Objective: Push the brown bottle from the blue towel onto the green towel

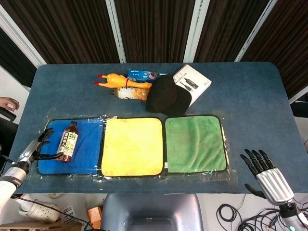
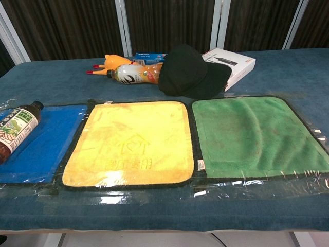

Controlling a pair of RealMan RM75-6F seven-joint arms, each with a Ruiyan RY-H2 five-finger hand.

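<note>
The brown bottle (image 1: 68, 141) (image 2: 14, 128) lies on its side on the blue towel (image 1: 86, 149) (image 2: 46, 141), cap toward the far edge. My left hand (image 1: 42, 144) sits at the towel's left edge, fingers spread, a fingertip reaching to the bottle's lower end; it holds nothing. The green towel (image 1: 195, 144) (image 2: 254, 134) lies flat at the right of the row. My right hand (image 1: 263, 172) hangs off the table's front right corner, fingers apart and empty. Neither hand shows in the chest view.
A yellow towel (image 1: 132, 146) (image 2: 133, 144) lies between blue and green. Behind the towels sit a black cap (image 1: 166, 95), a white box (image 1: 195, 83), an orange drink bottle (image 1: 129, 93), a rubber chicken (image 1: 115, 79) and a blue packet (image 1: 144, 74).
</note>
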